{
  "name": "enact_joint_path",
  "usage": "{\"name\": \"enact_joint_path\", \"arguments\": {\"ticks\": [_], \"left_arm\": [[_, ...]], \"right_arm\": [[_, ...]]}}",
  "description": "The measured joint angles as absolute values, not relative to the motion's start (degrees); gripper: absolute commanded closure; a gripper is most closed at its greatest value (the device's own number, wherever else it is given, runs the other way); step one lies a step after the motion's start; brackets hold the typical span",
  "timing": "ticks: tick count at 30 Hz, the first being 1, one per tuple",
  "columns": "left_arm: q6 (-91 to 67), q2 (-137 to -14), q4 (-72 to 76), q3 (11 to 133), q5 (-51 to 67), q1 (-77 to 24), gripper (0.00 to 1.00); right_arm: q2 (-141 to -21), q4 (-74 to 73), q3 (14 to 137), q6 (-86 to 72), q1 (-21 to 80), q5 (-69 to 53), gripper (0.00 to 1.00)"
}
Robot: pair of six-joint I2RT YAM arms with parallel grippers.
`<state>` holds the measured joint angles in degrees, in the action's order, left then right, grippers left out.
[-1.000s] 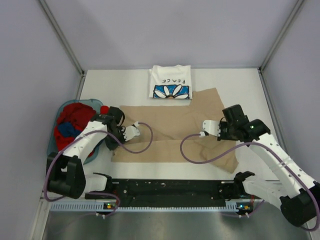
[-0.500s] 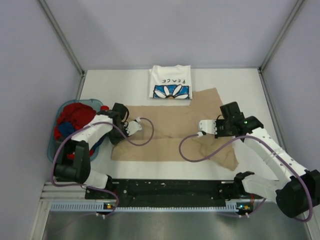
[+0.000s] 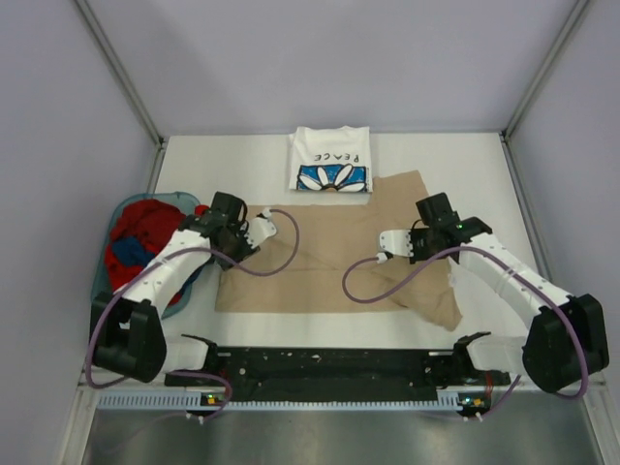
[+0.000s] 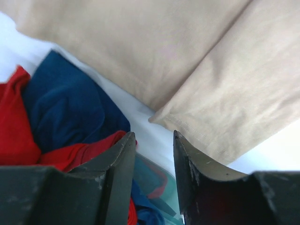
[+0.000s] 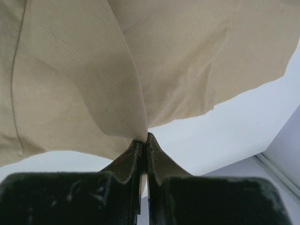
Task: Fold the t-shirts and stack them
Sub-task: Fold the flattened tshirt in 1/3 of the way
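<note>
The tan t-shirt [image 3: 329,247] lies spread across the middle of the table, its near part folded over. My left gripper [image 3: 260,231] hovers at the shirt's left edge, open, with nothing between its fingers [image 4: 117,154]; the tan cloth [image 4: 225,79] lies just beyond them. Over the shirt's right half, my right gripper [image 3: 387,248] is shut on a seamed edge of the tan t-shirt [image 5: 136,84], pinching it at the tips [image 5: 146,137]. The white daisy-print t-shirt [image 3: 331,161] lies folded at the back. Red [image 3: 145,221] and blue [image 4: 65,108] t-shirts fill the basket.
The teal plastic basket [image 3: 103,283] stands at the table's left edge, right beside my left arm. Purple cables [image 3: 373,295] loop from both wrists over the tan cloth. A black rail [image 3: 320,366] runs along the near edge. Grey walls close in both sides.
My left gripper has opened, let go of the tan shirt and drawn back toward the far left. My right gripper has moved left and away from the bases with the cloth edge.
</note>
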<state>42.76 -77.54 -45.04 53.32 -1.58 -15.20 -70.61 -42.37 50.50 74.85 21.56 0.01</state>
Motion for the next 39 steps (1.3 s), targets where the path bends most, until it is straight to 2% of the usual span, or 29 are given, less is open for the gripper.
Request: {"name": "enact_joint_path", "arguments": {"ticks": [5, 11, 25, 33, 39], "left_arm": [[43.38, -72.29, -43.86, 49.76, 1.78, -20.69, 0.61], [43.40, -78.67, -42.22, 39.51, -2.44, -22.22, 0.61], [43.20, -80.29, -41.04, 39.83, -7.66, -22.72, 0.60], [43.62, -79.75, -39.94, 39.09, -9.17, -22.81, 0.60], [43.68, -79.20, -39.11, 38.61, -10.35, -22.81, 0.58]], "right_arm": [[-72.84, -40.56, 50.83, 76.09, 21.50, 0.05, 1.00], [-74.54, -38.72, 53.87, 78.43, 21.47, -0.23, 1.00], [-75.11, -38.02, 58.30, 84.64, 21.47, -0.12, 1.00], [-81.52, -35.44, 59.79, 86.98, 21.45, -0.05, 1.00], [-86.06, -33.74, 59.79, 85.03, 20.64, -1.06, 0.89]]}}
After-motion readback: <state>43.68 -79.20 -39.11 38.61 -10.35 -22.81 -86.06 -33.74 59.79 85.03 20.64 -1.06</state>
